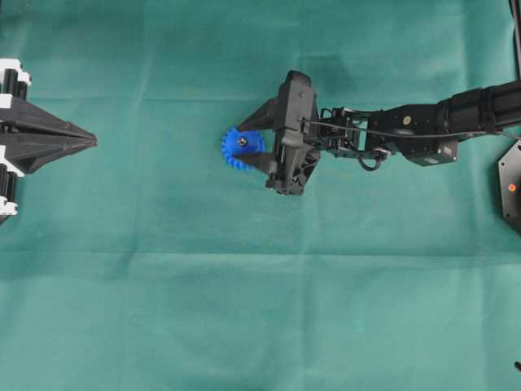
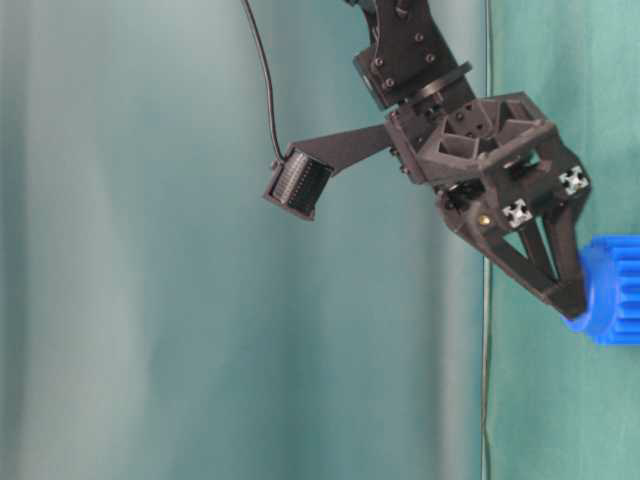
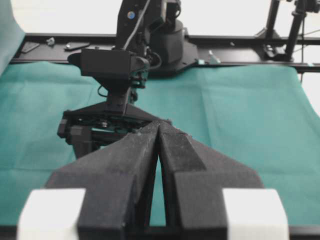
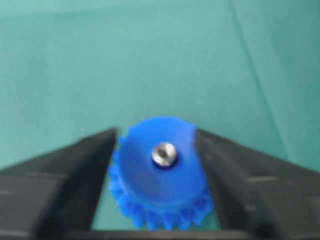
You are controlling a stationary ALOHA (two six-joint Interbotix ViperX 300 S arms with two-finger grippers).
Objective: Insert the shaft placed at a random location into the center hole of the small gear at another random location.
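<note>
The left hand (image 3: 159,150), fingers pressed together on nothing, hovers above the green-clothed worktop, while farther off the right hand (image 4: 159,150) stands spread around the bright blue toothed plastic gear (image 4: 160,170), the tiny silvery metal shaft (image 4: 164,154) seated in its center hole.

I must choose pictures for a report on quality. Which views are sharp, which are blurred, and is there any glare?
Right wrist view: soft overall, the small gear and shaft blurred, the right gripper fingers smeared. Overhead view: sharp, evenly lit, faint creases in the cloth. Table-level view: gripper crisp, background hazy. Left wrist view: the near left gripper defocused, white glare behind the frame.
</note>
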